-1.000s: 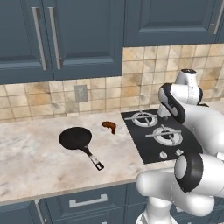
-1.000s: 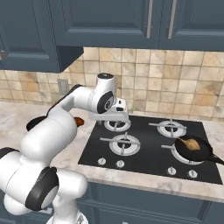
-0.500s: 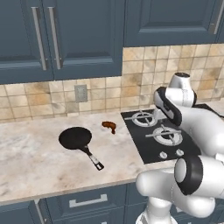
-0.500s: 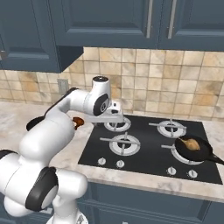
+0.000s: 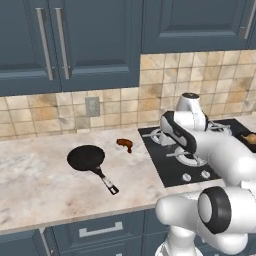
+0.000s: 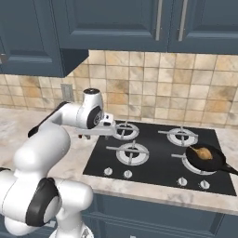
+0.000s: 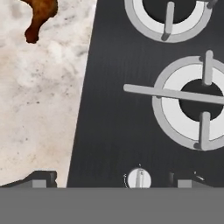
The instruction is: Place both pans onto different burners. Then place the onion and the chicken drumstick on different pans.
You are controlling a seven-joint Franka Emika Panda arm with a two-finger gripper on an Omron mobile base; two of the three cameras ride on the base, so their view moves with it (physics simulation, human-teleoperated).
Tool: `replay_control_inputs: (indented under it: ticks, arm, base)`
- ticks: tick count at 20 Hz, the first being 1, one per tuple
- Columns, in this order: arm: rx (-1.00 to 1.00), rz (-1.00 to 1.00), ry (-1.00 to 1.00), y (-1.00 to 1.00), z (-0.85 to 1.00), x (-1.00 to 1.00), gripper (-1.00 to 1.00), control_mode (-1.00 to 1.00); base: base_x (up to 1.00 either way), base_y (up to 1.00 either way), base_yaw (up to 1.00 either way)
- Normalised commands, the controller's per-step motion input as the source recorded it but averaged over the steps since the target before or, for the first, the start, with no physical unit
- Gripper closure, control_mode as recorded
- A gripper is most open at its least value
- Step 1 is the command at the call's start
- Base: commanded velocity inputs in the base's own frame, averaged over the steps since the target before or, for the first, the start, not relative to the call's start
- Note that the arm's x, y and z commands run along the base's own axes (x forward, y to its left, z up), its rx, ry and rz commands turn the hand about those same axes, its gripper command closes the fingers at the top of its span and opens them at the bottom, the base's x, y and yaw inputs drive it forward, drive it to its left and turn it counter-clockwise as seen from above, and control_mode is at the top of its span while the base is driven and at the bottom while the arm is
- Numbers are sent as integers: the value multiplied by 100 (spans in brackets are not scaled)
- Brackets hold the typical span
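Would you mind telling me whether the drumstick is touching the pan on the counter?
Apart: the left base view shows bare counter between the drumstick and the pan.

Left base view looked from behind the arm, forward and down at the counter (image 5: pixel 45 185) and stove (image 5: pixel 165 165), right base view faced the same stove from the other side, hand view looked straight down, close, at the stove's left edge.

Bare counter (image 5: pixel 45 185) around drumstick (image 5: pixel 125 144)
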Motion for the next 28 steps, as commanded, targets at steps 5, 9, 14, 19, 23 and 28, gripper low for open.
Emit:
replay_control_inputs:
  ticks: [5, 9, 14, 19, 23, 28]
  arm:
    - [0, 0, 0, 37, -24, 0, -100, -100]
    - [0, 0, 0, 26, -28, 0, -100, -100]
    - [0, 0, 0, 22, -29, 5, -100, -100]
    - [0, 0, 0, 20, -26, 11, -100, -100]
    - [0, 0, 0, 22, -19, 12, -100, -100]
    - [0, 0, 0, 24, -14, 13, -100, -100]
  base:
    - [0, 0, 0]
    - [0, 0, 0]
    - [0, 0, 0]
    - [0, 0, 0]
    - [0, 0, 0]
    - [0, 0, 0]
